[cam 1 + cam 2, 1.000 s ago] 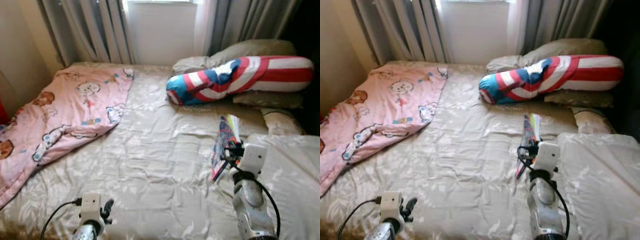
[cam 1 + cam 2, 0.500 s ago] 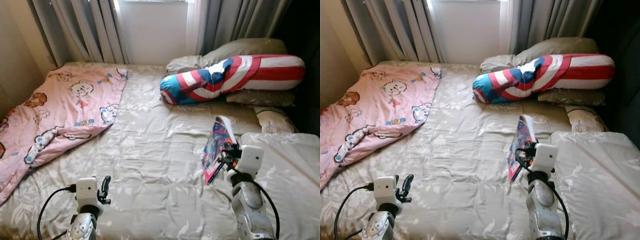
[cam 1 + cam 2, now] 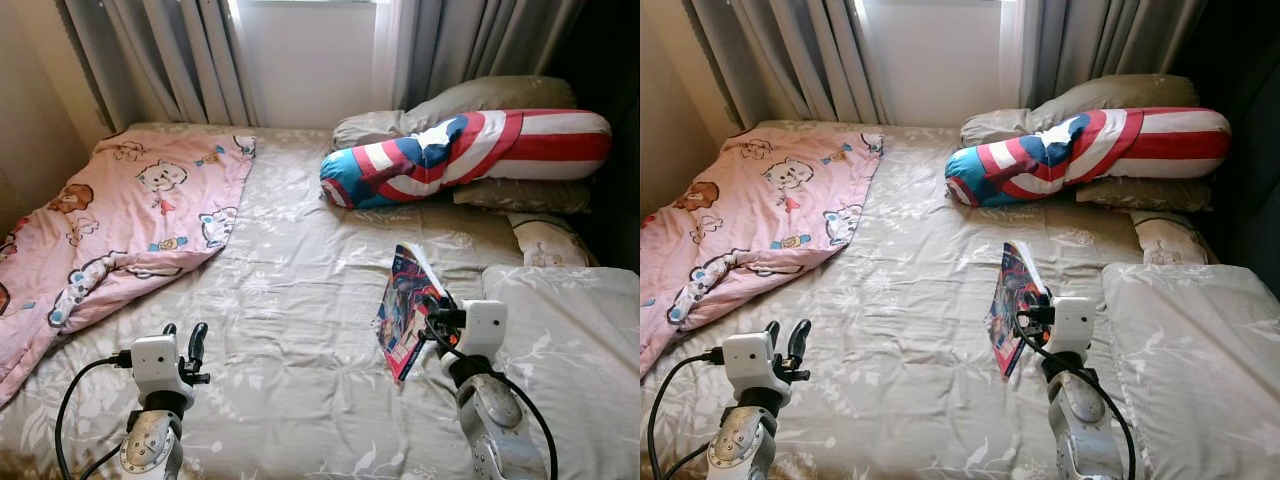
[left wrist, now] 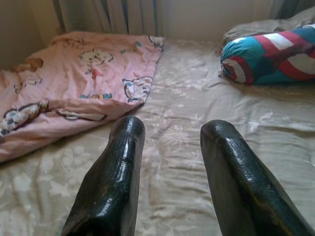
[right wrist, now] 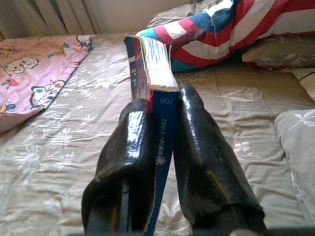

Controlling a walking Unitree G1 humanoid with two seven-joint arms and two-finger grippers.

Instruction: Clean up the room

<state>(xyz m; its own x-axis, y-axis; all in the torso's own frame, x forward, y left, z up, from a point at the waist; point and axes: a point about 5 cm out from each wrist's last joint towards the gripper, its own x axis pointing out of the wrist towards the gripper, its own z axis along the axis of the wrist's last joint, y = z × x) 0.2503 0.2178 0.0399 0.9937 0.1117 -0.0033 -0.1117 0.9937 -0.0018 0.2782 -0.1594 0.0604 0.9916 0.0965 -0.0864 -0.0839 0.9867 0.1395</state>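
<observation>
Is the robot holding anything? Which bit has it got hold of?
Yes. The right gripper is shut on a colourful book, pinching it by its spine end, above the bed. The left gripper is open and holds nothing.

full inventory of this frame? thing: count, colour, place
bed cover: 1, beige floral, across the bed
blanket: 1, pink cartoon print, bed's left side
bolster: 1, red, white and blue, head of bed
pillows: several, beige, behind and under the bolster, and at right
curtains: grey, flanking the window
book: 1, colourful cover, held above the bed
left pincer: open, low over the bed
right pincer: shut on the book
</observation>
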